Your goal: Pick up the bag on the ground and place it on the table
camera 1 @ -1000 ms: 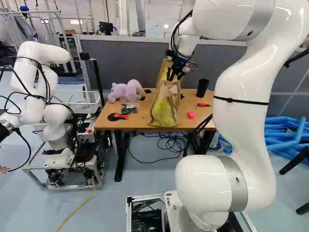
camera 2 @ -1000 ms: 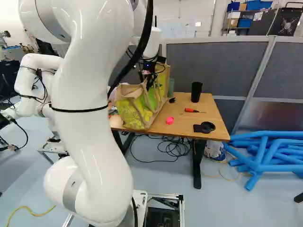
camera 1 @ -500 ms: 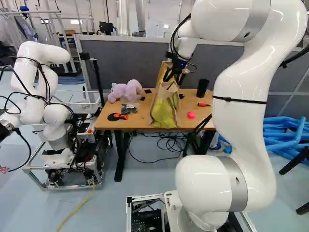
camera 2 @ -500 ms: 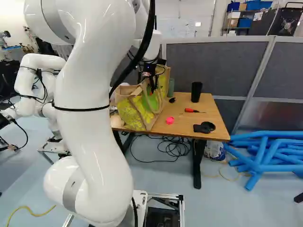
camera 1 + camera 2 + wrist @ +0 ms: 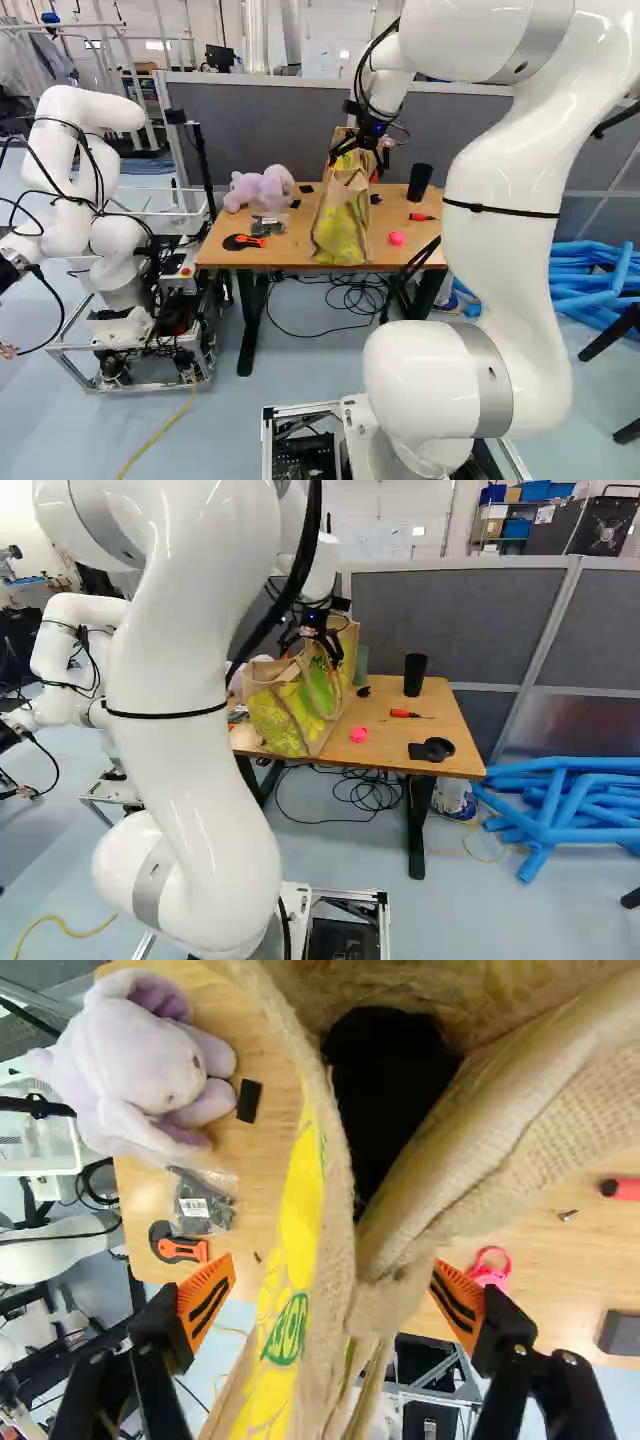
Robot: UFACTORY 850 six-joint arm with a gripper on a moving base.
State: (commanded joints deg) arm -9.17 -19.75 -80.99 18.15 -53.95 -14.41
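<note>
Spread wide, the claw (image 5: pixel 335 1263) had its two orange-padded fingers standing on either side of the bag (image 5: pixel 342 222), pinching nothing; wood showed between one pad and the cloth, while the other pad sat so close to a bunched edge (image 5: pixel 388 1295) that I couldn't be sure whether it touched. As for the bag, it stood upright on the table (image 5: pixel 392 742), mouth open, close to the front of the tabletop. It lay right between the fingers and on ahead of the claw, its long mouth running crosswise to the line from finger to finger, so that each pad had one broad side to itself. That was the relation that mattered: the way out was back, up and away along that same slot, with no swing toward either side. By my reading the placing was as good as done, and what was left was to draw clear. A finger snagging the loose cloth could have dragged the bag over the front or tipped it, soft as it looked. Off to one side sat the plush toy (image 5: pixel 262 188), and to the other the pink thing (image 5: pixel 359 735), both well apart from the bag and no hindrance to a straight retreat.
</note>
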